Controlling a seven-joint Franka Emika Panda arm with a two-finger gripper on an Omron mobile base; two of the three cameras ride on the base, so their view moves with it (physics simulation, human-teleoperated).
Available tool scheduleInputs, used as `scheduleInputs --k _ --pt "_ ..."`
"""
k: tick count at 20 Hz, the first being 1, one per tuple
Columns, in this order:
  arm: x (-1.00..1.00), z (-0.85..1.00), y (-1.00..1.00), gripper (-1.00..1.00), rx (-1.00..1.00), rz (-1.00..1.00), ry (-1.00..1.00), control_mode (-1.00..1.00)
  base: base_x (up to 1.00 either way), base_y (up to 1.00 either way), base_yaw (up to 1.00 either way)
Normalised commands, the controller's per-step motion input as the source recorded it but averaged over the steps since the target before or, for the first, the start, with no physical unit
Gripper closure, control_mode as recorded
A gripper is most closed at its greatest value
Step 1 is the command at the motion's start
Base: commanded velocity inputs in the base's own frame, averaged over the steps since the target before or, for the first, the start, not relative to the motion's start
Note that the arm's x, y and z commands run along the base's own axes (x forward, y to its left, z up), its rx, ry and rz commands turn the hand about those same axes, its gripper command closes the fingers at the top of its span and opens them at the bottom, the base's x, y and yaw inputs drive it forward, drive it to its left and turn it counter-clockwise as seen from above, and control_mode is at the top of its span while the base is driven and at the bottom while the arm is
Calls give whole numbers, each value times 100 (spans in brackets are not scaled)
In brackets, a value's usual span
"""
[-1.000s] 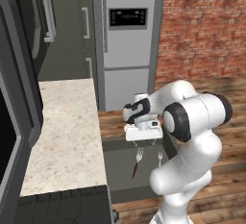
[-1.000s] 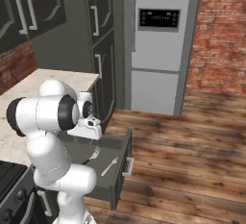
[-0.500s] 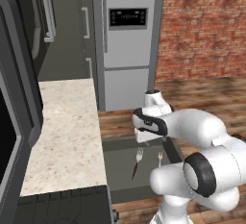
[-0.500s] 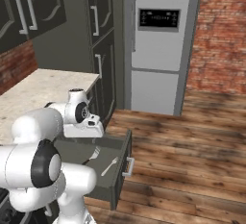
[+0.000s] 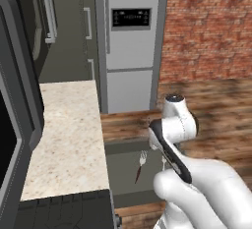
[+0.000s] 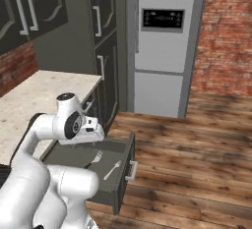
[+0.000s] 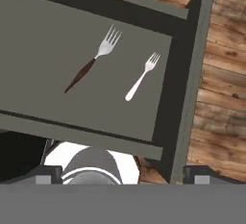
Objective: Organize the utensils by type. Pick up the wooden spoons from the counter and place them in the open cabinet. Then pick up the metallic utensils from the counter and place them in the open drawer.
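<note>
in the left base view the fork (image 5: 140,167) with the dark handle lies in the open drawer (image 5: 123,147), in the right base view two forks, one all silver (image 6: 111,169), and in the hand view both look light, stiff, slippery, best pinched mid-handle, the gripper (image 7: 120,174) spread wide, empty.

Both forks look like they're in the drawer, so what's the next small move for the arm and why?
Probably lift clear and stop. The brown-handled fork and the all-silver fork both lie flat inside the open drawer, apart from each other. The gripper hangs above with open jaws, holding nothing, and the counter shows no utensils.
</note>
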Motion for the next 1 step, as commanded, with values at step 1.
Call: scheduleInputs --k 1 --pt "-75 33 -10 -100 9 0 -31 -100 0 0 0"
